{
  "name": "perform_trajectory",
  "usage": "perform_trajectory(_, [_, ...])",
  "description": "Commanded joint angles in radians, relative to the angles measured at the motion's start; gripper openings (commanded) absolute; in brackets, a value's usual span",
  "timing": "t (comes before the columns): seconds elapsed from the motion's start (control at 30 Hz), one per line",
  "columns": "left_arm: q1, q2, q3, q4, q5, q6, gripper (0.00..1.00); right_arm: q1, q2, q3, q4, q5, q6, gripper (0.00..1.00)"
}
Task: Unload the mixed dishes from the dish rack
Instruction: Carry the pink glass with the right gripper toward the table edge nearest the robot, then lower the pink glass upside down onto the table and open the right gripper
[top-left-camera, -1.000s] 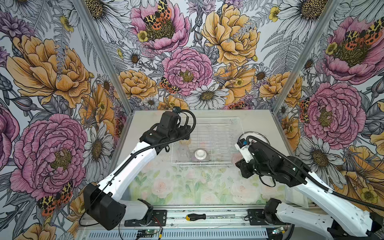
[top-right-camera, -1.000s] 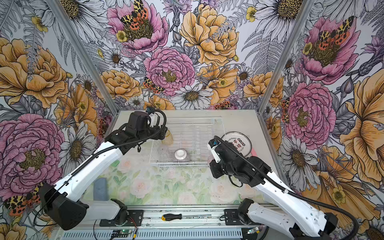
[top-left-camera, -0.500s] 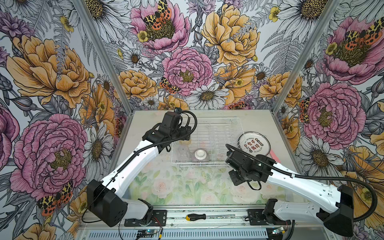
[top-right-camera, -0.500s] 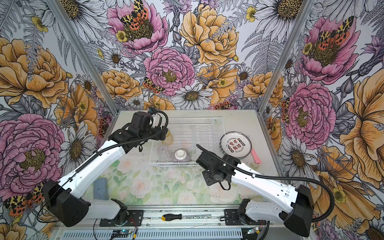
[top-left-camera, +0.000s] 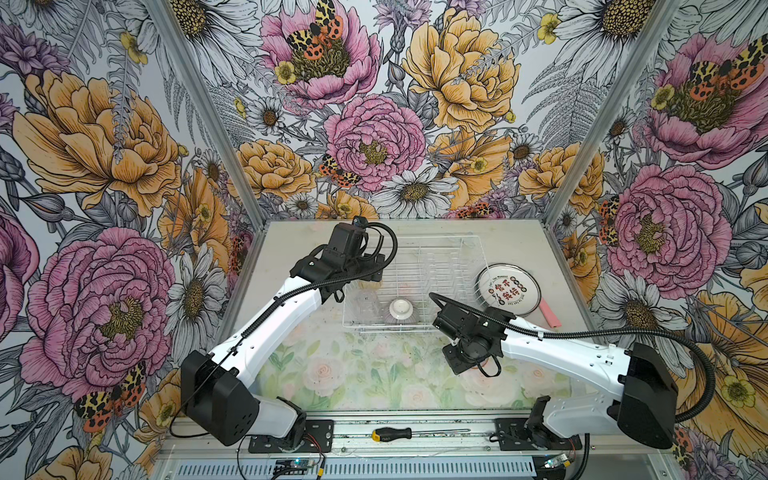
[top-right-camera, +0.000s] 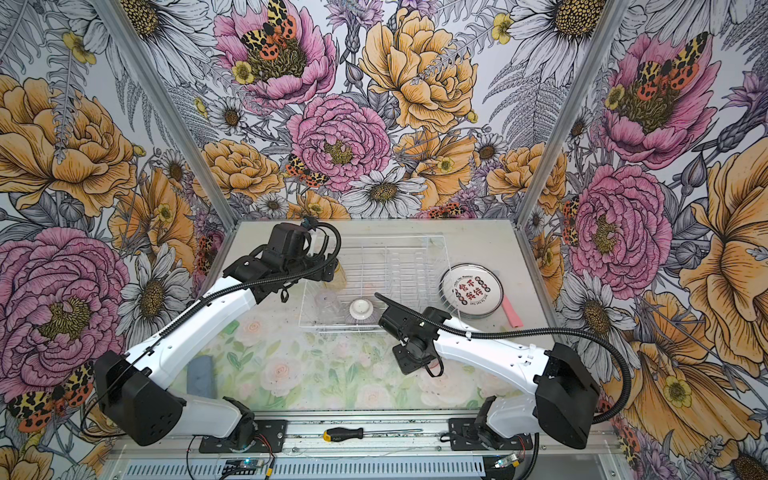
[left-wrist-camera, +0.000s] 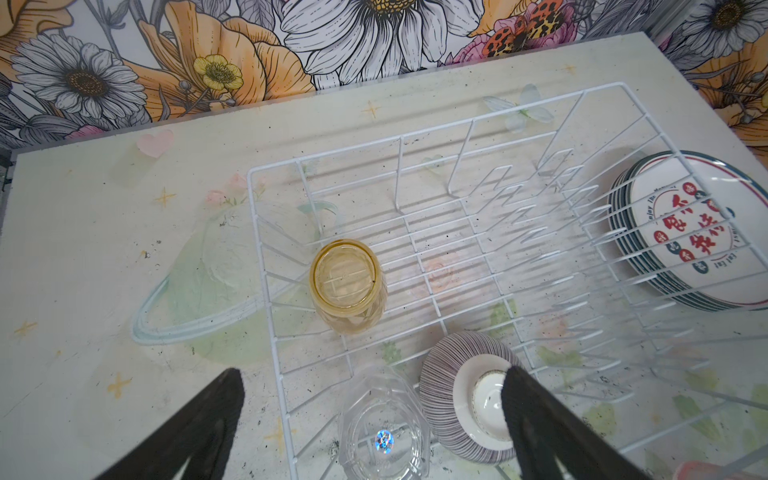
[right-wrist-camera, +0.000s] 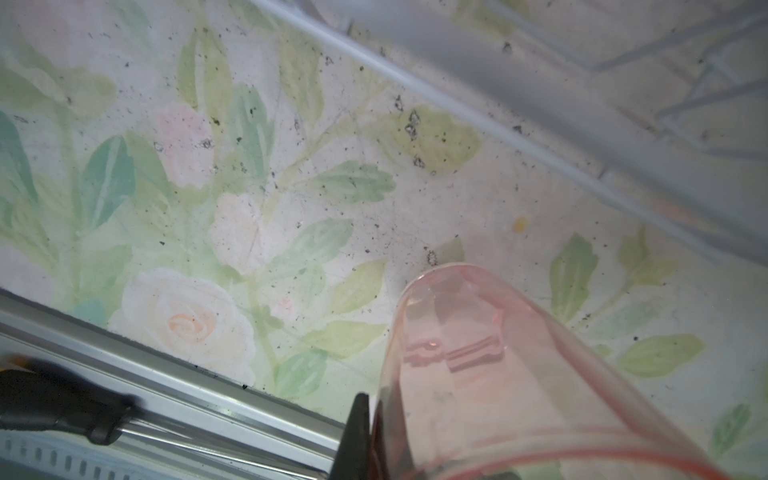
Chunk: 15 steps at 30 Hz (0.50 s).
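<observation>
My left gripper (left-wrist-camera: 372, 374): fingers apart over dish rack (left-wrist-camera: 401, 139), poised for amber tumbler (left-wrist-camera: 345, 282) standing inside. My right gripper (right-wrist-camera: 374, 415): clamped on pink tumbler (right-wrist-camera: 498, 353) wall just outside rack, likely for set-down.

In rack (top-left-camera: 436, 266), front part: bowl (top-left-camera: 402, 311) w/ tumbler (top-left-camera: 368, 302) just L of it; plate stack (top-left-camera: 508, 290) just R of rack.

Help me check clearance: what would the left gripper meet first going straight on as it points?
Probably the amber tumbler in the rack; the left gripper, jaws open, aims about there, though depth is unclear.
</observation>
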Motion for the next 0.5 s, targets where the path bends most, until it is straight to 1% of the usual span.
perform_trajectory(0.0, [0.002, -0.001, 0.022, -0.001, 0.009, 0.014, 0.99, -0.020, 0.011, -0.004, 0.046, -0.029, -0.041, 0.00])
perform_trajectory(0.23, [0.008, 0.001, 0.023, -0.001, 0.017, 0.015, 0.99, -0.064, 0.031, -0.005, 0.064, -0.047, -0.076, 0.00])
perform_trajectory(0.47, [0.009, 0.002, 0.024, -0.001, 0.020, 0.015, 0.99, -0.084, 0.068, -0.002, 0.077, -0.057, -0.100, 0.00])
